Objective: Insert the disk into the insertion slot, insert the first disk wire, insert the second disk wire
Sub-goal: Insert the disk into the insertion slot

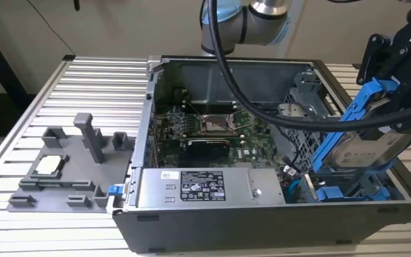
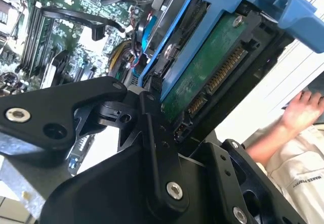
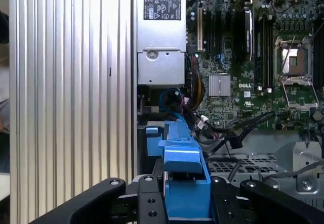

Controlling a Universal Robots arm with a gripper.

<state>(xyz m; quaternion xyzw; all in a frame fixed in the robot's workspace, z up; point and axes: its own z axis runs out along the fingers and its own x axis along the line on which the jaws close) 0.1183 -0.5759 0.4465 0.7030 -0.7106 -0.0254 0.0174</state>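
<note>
You have a ribbed aluminium surface (image 1: 77, 80) carrying an open computer case (image 1: 263, 227), with a grey plastic fixture (image 1: 62, 171) beside it on the exterior view's left. Inside the case lie the green motherboard (image 1: 213, 134) and, along the near wall, the grey labelled power-supply box (image 1: 205, 187). At the case's near corner on the exterior view's right sits the insertion slot (image 1: 352, 187) of the drive cage, with blue plastic showing in it. Your disk (image 1: 366, 147) hangs steeply tilted over that slot, with its lower end at the mouth; you cannot tell whether it has entered. Your pincer (image 3: 185, 204) is clamped on the upper end of the disk's blue carrier, one finger on each side. In the second wrist view, a person's hand (image 2: 301, 110) shows beyond the disk.
</note>
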